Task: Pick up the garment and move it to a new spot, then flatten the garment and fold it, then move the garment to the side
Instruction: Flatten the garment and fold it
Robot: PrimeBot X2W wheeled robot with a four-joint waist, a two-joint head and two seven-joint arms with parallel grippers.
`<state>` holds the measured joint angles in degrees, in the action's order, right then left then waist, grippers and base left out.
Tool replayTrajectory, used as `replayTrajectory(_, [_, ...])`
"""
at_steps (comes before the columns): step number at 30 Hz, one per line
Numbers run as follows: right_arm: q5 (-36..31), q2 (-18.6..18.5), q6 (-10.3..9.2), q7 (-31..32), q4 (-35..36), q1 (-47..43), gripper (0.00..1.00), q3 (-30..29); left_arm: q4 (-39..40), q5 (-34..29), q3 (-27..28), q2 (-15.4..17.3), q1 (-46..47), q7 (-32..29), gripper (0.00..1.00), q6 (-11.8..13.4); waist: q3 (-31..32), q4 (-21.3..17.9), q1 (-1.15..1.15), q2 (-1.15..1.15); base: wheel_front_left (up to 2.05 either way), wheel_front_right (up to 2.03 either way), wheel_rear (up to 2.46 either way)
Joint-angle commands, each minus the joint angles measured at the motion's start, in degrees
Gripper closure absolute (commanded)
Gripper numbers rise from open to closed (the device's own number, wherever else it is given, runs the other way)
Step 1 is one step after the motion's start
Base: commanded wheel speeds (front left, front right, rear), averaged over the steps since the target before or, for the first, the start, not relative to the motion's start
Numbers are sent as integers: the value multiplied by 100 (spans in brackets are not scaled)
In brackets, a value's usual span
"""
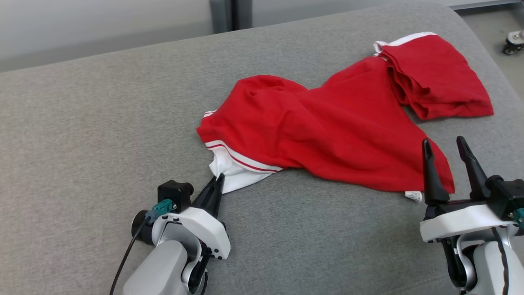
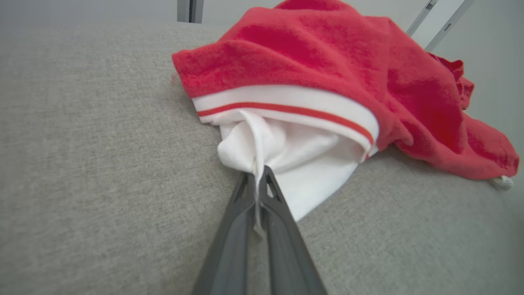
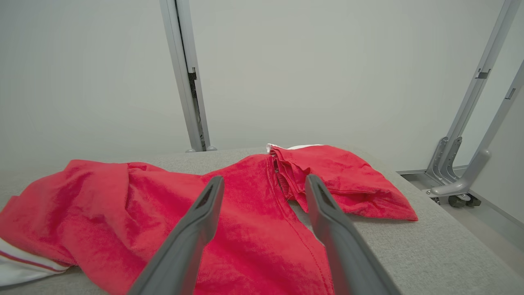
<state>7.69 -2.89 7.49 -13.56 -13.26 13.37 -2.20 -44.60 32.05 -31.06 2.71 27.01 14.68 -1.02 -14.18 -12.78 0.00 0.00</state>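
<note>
**Left jaws pinching the hem, right jaws open: flattening the garment**

The garment [image 1: 327, 131] is lying crumpled across the middle and right of the head view on the grey bench [image 1: 82, 123]. It is red with white trim, and a separate folded garment is lying at the upper right. The left gripper [image 1: 218, 181] is sitting at the lower left, jaws closed on the white hem [image 2: 303, 151]. The left wrist view is showing a thin fold of white cloth pinched between the tips, low against the bench. The right gripper [image 1: 444, 143] is hovering at the lower right, jaws wide open and holding nothing. Its tips are pointing at the garment's near red edge, close to a small white label [image 1: 414, 196].

Judging from this, the robot is working on flattening the garment, pulling its white hem out along the bench. The left pinch is looking shallow, only a thin fold near the tips, so a quick pull is risking a slip. Pulling slowly and low along the bench, while checking that the hem is coming along, is looking safer.

The right jaws are sitting well placed for the near edge. Going down by the label and closing on one layer, not a bunch, is giving a two-point hold. Drawing both apart low over the bench is letting the cloth lie spread, not balled. The folded garment is separate and not dragging along, so the pull is staying low over the bench.
</note>
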Motion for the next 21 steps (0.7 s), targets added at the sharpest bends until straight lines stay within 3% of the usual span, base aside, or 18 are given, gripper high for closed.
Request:
replayTrajectory(1, [-5,-14,0,-47,-3,19,0,-50,48,37,8,39,108,34,100,15,31,99,0,0,0,0,0])
replayTrajectory(13, [49,-15,1,-101,-3,-144,0,-200,1879,-427,610,161,-505,56,100,241,379,792,0,0,0,0,0])
replayTrajectory(21, [82,-15,1,-118,-5,-238,0,-267,3174,-502,836,607,-1613,-135,100,730,453,1153,0,0,0,0,0])
